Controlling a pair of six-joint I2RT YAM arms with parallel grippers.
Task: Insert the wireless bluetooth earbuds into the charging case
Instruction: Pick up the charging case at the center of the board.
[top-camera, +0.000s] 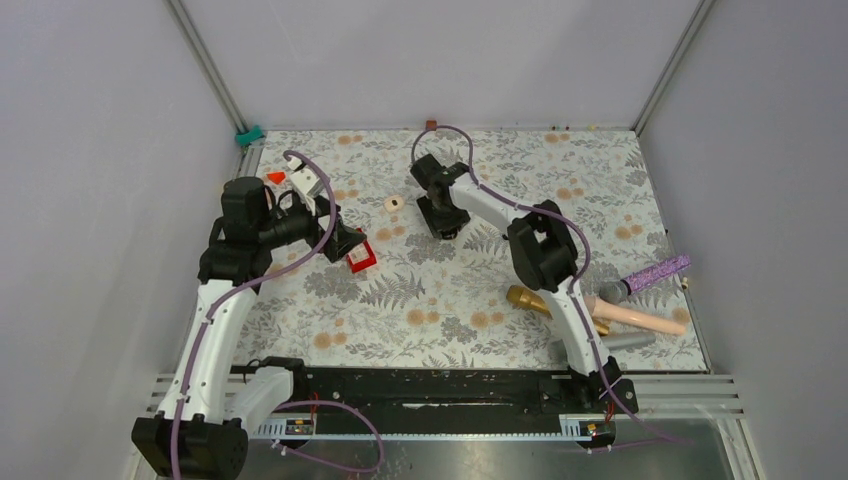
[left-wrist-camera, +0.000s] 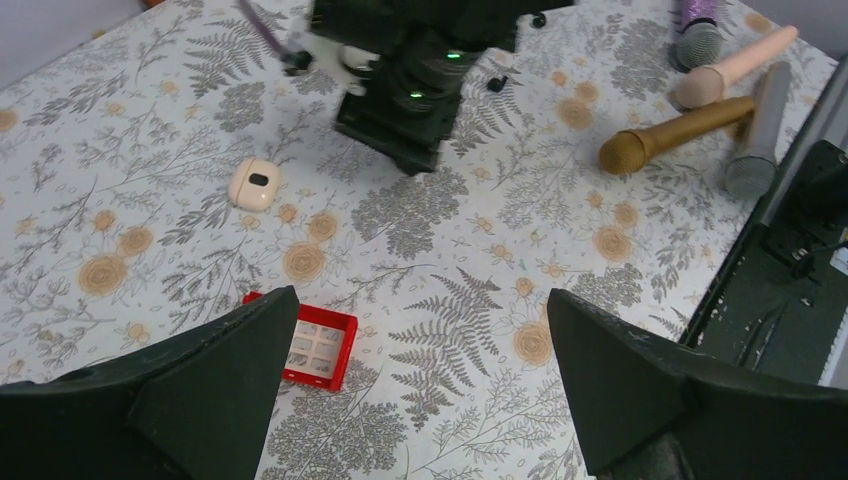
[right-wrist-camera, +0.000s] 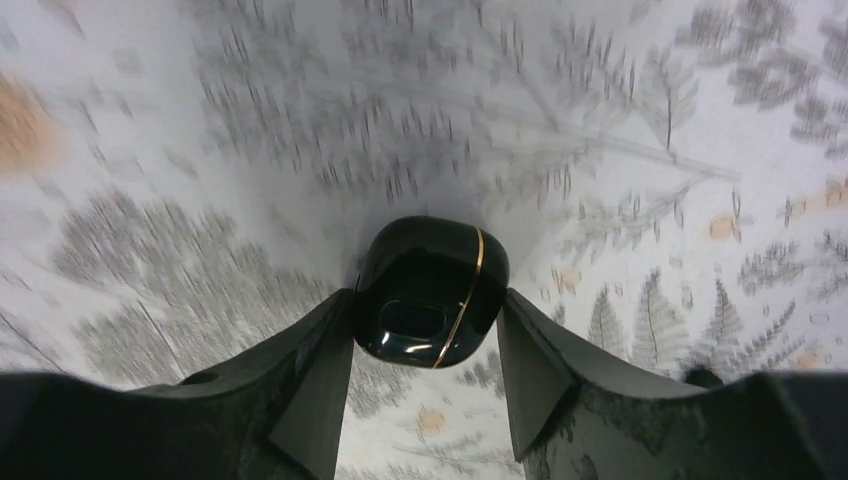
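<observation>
Jaws of the right gripper (right-wrist-camera: 425, 305) clasp a glossy black, gold-seamed charging case (right-wrist-camera: 432, 265); the left gripper (left-wrist-camera: 422, 300) hangs spread wide beside a red compartmented box (left-wrist-camera: 318, 350).

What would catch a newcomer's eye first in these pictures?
A glossy black charging case with a thin gold line is clamped in the right gripper, over the middle of the table. A small red box lies by the wide-open left gripper. A cluster of microphones lies at the table's right edge.
</observation>
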